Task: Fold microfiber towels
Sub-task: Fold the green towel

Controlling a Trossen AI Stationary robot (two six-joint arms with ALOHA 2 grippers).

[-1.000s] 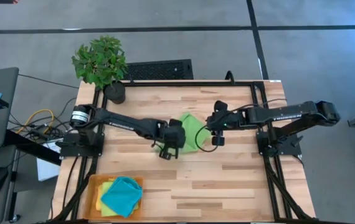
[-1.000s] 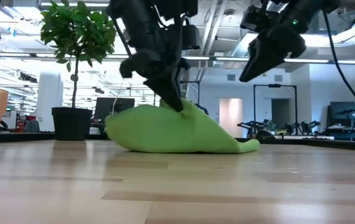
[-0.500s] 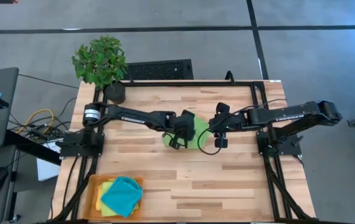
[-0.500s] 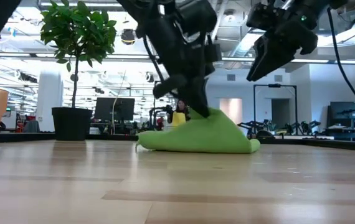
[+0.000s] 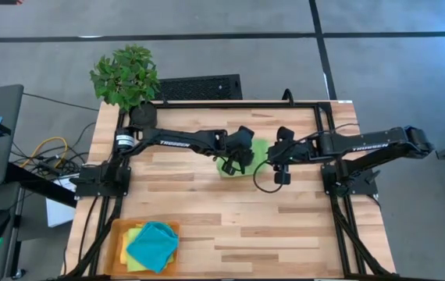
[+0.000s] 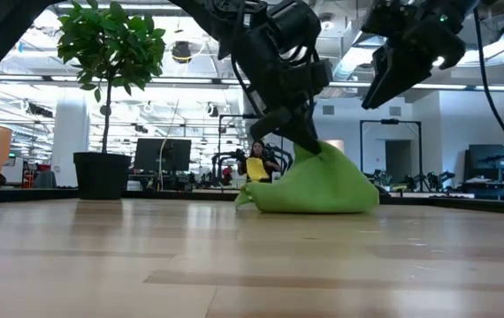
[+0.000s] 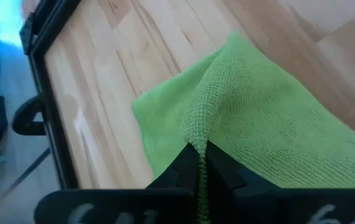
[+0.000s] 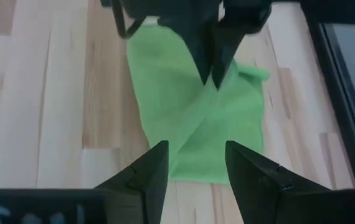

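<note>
A lime green microfiber towel (image 5: 247, 158) lies bunched at the middle of the table, drawn up into a peak (image 6: 321, 152); its lower part rests on the wood. My left gripper (image 6: 309, 147) is shut on that peak and also shows in the right wrist view (image 8: 210, 79). My right gripper (image 8: 196, 169) hangs open just right of the towel (image 8: 196, 127) and above it, touching nothing; in the low view it (image 6: 383, 87) stands well clear of the cloth. Teal, yellow and green towels (image 5: 152, 243) lie stacked in the orange tray (image 5: 119, 234). My left gripper pinches a raised ridge of the green towel (image 7: 200, 135) between its two fingers. The fingers slant down from the table's left side. The cloth rises to the fingertips like a tent, while its spread lower part (image 6: 323, 201) stays on the table.
A potted plant (image 5: 126, 78) stands at the far left corner. The orange tray sits at the near left edge. Bare wood (image 5: 285, 226) spreads over the near half of the table. A black frame (image 5: 324, 109) runs along the table's edges.
My left gripper has moved toward the table's right and far edges, rolling its wrist, still shut on the towel. The towel's left part has been dragged rightward over the rest, so the heap is narrower and taller; its right end has stayed in place.
</note>
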